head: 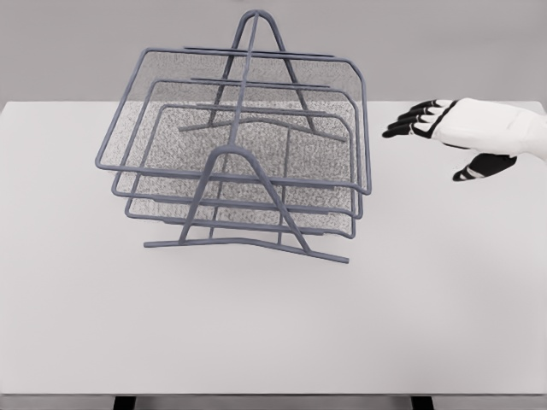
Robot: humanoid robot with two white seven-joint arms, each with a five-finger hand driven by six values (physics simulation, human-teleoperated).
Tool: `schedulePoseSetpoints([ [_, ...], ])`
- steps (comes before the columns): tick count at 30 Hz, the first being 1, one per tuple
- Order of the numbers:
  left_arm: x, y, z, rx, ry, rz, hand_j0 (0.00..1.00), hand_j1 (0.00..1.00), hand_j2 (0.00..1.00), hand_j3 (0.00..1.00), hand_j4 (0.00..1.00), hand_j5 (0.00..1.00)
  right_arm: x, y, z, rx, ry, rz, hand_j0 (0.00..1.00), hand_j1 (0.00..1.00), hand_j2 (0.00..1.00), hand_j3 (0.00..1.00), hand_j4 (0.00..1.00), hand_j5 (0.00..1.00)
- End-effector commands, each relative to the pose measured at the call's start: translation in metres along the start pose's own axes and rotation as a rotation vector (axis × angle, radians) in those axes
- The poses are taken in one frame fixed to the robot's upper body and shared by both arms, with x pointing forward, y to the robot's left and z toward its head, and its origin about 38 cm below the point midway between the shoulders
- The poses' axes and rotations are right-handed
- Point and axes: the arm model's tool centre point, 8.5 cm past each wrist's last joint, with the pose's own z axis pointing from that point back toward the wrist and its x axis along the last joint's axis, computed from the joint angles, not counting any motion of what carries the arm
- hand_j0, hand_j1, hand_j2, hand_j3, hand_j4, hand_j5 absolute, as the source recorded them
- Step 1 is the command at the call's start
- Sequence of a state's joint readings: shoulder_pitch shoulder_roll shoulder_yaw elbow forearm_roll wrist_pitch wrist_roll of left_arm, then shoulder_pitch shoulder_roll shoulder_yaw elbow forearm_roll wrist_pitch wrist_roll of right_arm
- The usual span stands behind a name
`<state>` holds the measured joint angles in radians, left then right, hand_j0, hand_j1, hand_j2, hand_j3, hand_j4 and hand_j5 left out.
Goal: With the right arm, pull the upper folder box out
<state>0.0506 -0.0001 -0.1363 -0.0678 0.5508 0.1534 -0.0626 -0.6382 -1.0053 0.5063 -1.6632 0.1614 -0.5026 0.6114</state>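
Sitting off to the left of your right hand (466, 137), the wire rack (239, 154) holds three stacked mesh trays, and the upper folder box (248, 111) is the top one, widest of the three. Its long axis runs roughly left-right across the view, slightly skewed, with the near rail lower in the picture and the right end rail facing your hand. That right end rail is the part nearest your fingertips (402, 128), but they're apart, clear gap between them, no contact. The middle tray (239, 184) and lower tray (231, 209) sit under it, each a bit smaller in outline from this angle, all inside the grey A-shaped frame (248, 196) whose feet rest on the table. Your right hand comes in from the right edge, white palm shell, black fingers stretched out toward the rack, loosely spread, thumb (479, 166) hanging below and closer to you. It's open, holding nothing, touching nothing you can see. Whether it hovers above the table or rests on it, can't tell from this view. Hand sits about level with the top tray's right end in the picture. The table (273, 333) is plain white, spreads well below and left of your hand. Behind your hand and the rack, a flat grey wall (85, 43).
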Motion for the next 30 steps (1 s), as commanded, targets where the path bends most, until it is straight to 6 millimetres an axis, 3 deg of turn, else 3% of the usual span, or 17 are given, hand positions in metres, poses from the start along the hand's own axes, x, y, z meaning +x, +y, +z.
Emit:
schedulePoseSetpoints([
  [1,0.000,0.000,0.000,0.000,0.000,0.000,1.00,1.00,1.00,1.00,1.00,1.00,0.000,-0.009,0.002,-0.038,-0.016,0.017,1.00,1.00,1.00,1.00,1.00,1.00],
  [2,0.000,0.000,0.000,0.000,0.000,0.000,1.00,1.00,1.00,1.00,1.00,1.00,-0.001,-0.009,-0.021,-0.077,-0.027,0.014,1.00,1.00,1.00,1.00,1.00,1.00],
  [3,0.000,0.000,0.000,0.000,0.000,0.000,1.00,1.00,1.00,1.00,1.00,1.00,0.000,-0.022,-0.038,-0.125,0.018,0.132,1.00,1.00,1.00,1.00,1.00,1.00],
  [4,0.000,0.000,0.000,0.000,0.000,0.000,1.00,1.00,1.00,1.00,1.00,1.00,0.007,-0.021,-0.049,-0.146,-0.013,0.121,1.00,1.00,1.00,1.00,1.00,1.00],
  [8,0.000,0.000,0.000,0.001,0.000,0.000,1.00,1.00,1.00,1.00,1.00,1.00,0.023,-0.023,-0.074,-0.170,-0.078,0.115,1.00,1.00,1.00,1.00,1.00,1.00],
  [12,0.000,0.000,0.000,0.000,0.000,0.000,1.00,1.00,1.00,1.00,1.00,1.00,0.030,0.000,-0.088,-0.125,-0.111,0.080,1.00,1.00,1.00,1.00,1.00,1.00],
  [17,0.000,0.000,0.000,0.000,0.000,0.000,1.00,1.00,1.00,1.00,1.00,1.00,0.026,0.009,-0.076,-0.098,-0.116,0.100,1.00,1.00,1.00,1.00,1.00,1.00],
  [20,0.000,0.000,0.000,0.000,0.000,0.000,1.00,1.00,1.00,1.00,1.00,1.00,0.025,0.033,-0.072,-0.051,-0.109,0.064,1.00,1.00,1.00,1.00,1.00,1.00],
  [24,0.000,0.000,0.000,0.000,0.000,0.000,1.00,1.00,1.00,1.00,1.00,1.00,0.025,0.044,-0.072,-0.031,-0.109,0.047,1.00,1.00,1.00,1.00,1.00,1.00],
  [25,0.000,0.000,0.000,0.000,0.000,0.000,1.00,1.00,1.00,1.00,1.00,1.00,0.020,0.046,-0.063,-0.013,-0.088,0.053,1.00,1.00,1.00,1.00,1.00,1.00],
  [27,0.000,0.000,0.000,0.000,0.000,0.000,1.00,1.00,1.00,1.00,1.00,1.00,-0.003,0.036,-0.022,0.016,0.011,0.091,1.00,1.00,1.00,1.00,1.00,1.00],
  [30,0.000,0.000,0.000,0.001,0.000,0.000,1.00,1.00,1.00,1.00,1.00,1.00,-0.013,0.039,0.000,0.028,0.063,0.086,1.00,1.00,1.00,1.00,1.00,1.00],
])
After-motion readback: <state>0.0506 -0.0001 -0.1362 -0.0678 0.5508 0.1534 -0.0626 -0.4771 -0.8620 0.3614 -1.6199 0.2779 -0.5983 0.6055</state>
